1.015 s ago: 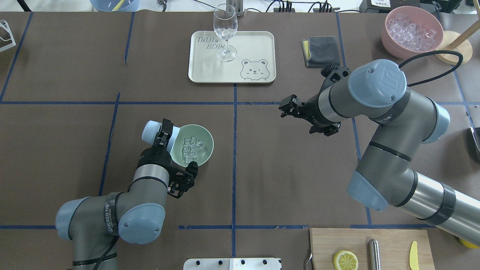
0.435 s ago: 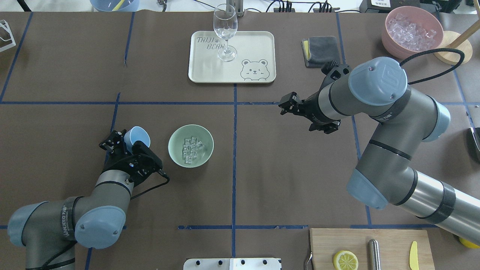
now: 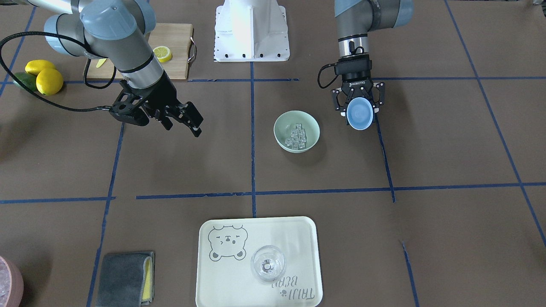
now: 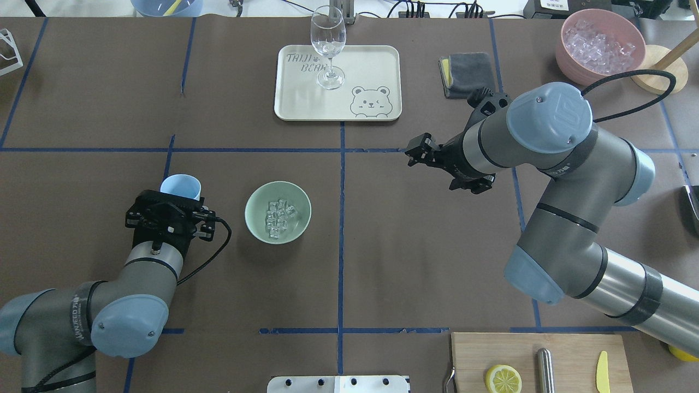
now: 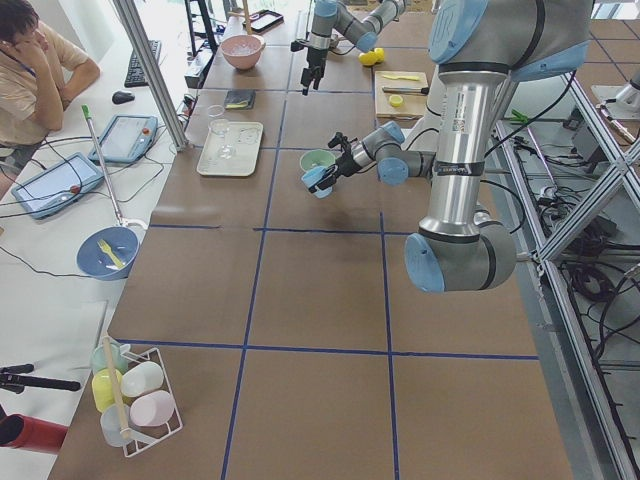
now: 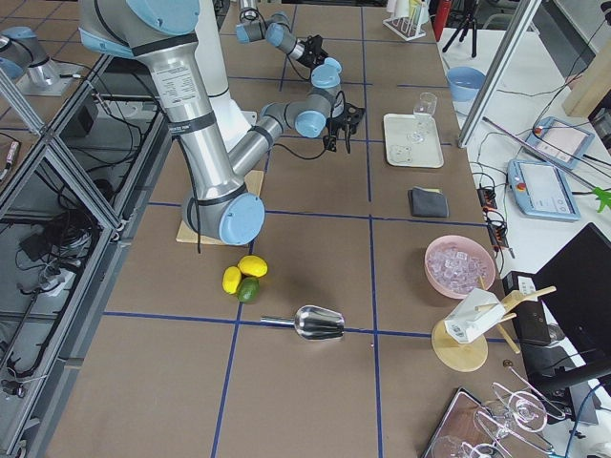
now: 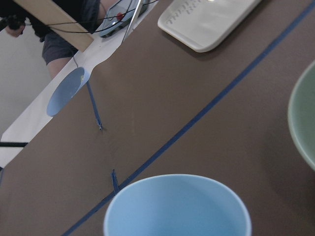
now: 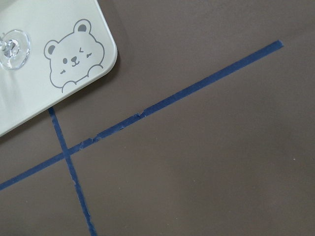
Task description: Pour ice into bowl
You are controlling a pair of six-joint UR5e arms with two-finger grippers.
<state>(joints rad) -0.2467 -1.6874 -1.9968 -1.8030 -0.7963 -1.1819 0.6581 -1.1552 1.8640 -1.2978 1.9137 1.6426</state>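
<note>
Mint-green and smooth-sided, the bowl (image 4: 278, 212) stands upright on the brown table (image 4: 382, 245), left of centre in the overhead view. The ice (image 4: 278, 218) lies inside it as a small cluster of clear cubes. Just left of the bowl in that frame, and apart from it, the left gripper (image 3: 360, 113) clasps a blue cup (image 4: 181, 187) by its sides. Right of centre, the right gripper (image 4: 417, 152) hangs above the table, its jaws spread wide and empty.
</note>
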